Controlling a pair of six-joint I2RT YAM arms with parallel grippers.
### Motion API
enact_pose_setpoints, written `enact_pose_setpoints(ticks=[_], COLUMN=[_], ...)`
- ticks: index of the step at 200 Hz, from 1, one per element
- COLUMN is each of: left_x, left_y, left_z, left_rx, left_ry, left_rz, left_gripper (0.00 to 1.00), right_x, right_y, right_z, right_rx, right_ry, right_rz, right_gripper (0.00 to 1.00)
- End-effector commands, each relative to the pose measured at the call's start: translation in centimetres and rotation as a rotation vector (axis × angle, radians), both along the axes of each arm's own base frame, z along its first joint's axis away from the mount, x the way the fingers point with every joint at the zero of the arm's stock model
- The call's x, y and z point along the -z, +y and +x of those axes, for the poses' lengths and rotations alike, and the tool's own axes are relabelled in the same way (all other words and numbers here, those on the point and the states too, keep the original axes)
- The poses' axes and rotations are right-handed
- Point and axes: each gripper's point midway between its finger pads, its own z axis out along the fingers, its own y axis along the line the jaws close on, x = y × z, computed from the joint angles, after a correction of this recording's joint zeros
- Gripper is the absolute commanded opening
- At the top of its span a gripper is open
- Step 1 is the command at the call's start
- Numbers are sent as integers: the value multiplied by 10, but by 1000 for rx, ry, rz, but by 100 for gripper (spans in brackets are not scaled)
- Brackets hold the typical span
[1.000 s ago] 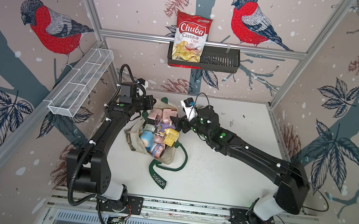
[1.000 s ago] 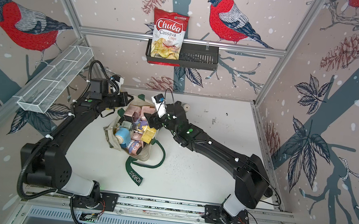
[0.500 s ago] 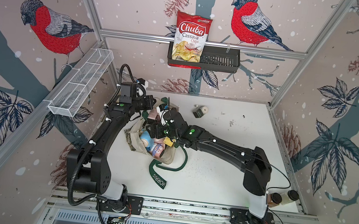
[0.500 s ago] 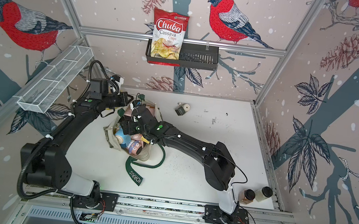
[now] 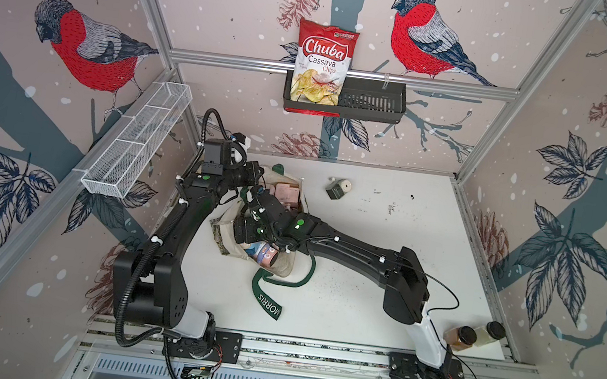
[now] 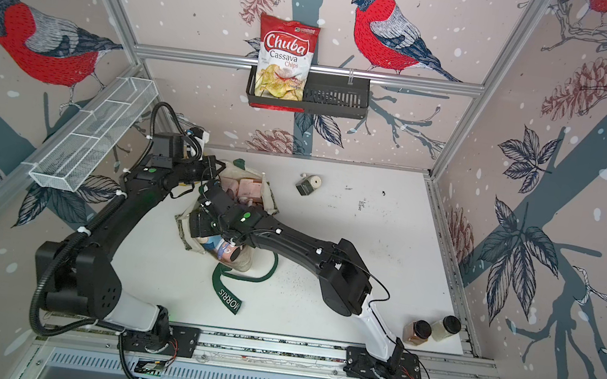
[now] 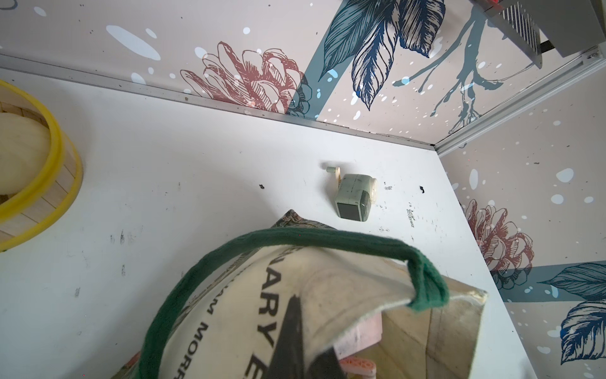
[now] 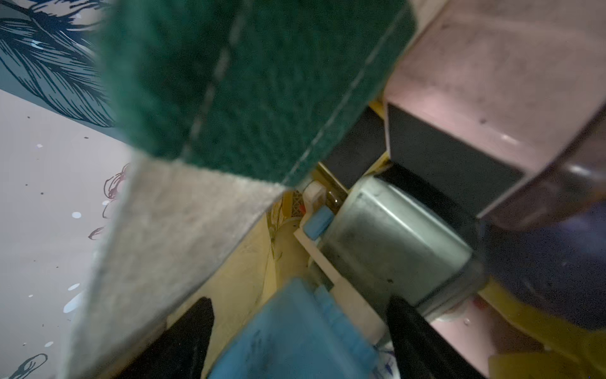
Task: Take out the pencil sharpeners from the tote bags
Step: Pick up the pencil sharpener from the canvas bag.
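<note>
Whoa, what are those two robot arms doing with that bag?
They're emptying a cream canvas tote bag full of pastel plastic pencil sharpeners. The left gripper pinches the bag's rim, holding it open. The right gripper is inside, jaws open around a blue sharpener. One grey-green sharpener already lies out on the white table.

You've got the tote bag (image 5: 224,230) slumped open on the left of the desk (image 5: 380,288), its green strap (image 5: 268,300) reading MORRIS trailing toward the front. A pink sharpener (image 5: 285,194) and a blue sharpener (image 5: 258,250) show inside. Your right arm (image 5: 357,251) reaches into the bag's mouth, right jaws hidden. Left jaws are at the far rim, too dark to read. One grey-green sharpener (image 5: 337,189) sits apart near the back. Two jars (image 5: 463,336) stand in the front right corner. A chips bag (image 5: 322,65) stands in the wall basket (image 5: 371,98).
</note>
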Motion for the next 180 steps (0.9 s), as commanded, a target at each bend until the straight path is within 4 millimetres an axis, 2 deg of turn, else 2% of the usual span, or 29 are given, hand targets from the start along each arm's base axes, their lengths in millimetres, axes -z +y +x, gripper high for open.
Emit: enact_pose_setpoints(ticks=[1,46,81,150,180], left_x=[-11,-11,-11,-10,-11], left_y=[-3,-3,-4,-5,-4], left_z=[3,3,3,3,3], left_rx=[22,23,24,25,23], left_ry=[-45,-45,-44,-44,-46], left_rz=[-6,-7,-9,-6,-4], left_gripper=[0,0,0,0,0], right_x=[26,32,30,27,21], right_y=[-25,-70,-86,-69,-53], right_z=[-7,-14,-10,2,-5], right_rx=[-7,-6,7,-52,-133], right_ry=[0,-29,-25,-89,-93], right_rz=[-171,-276,-273,-268,-215], right_gripper=[85,85,85,82,79])
